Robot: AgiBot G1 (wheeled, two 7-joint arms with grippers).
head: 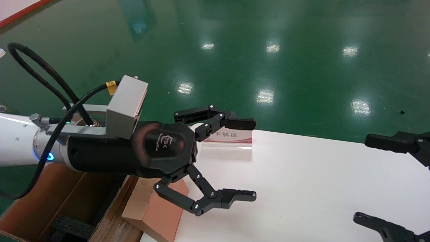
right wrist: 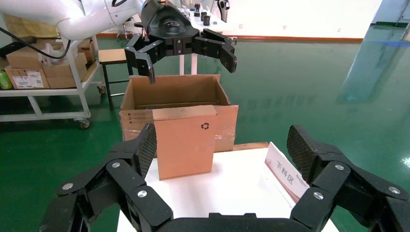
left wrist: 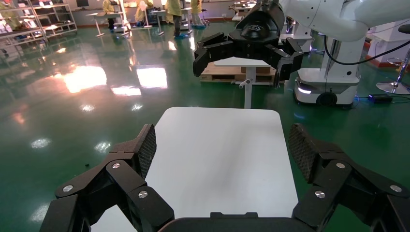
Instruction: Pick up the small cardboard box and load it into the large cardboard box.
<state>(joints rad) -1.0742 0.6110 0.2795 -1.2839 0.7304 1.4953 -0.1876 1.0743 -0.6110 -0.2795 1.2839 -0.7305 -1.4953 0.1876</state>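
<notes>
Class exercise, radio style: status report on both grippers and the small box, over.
Left gripper open, empty, above table edge. Right gripper open, empty, opposite side. Small cardboard box upright on table, ungrasped, beside large cardboard box. Nothing in the way.

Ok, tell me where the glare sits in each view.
Head view: ceiling lights mirror as white patches on the green floor, and a sheen on the left gripper housing. Left wrist view: a broad bright patch on the floor. Right wrist view: little glare; the small cardboard box is evenly lit.

White table (head: 302, 174), sign (head: 231, 137) on it.
</notes>
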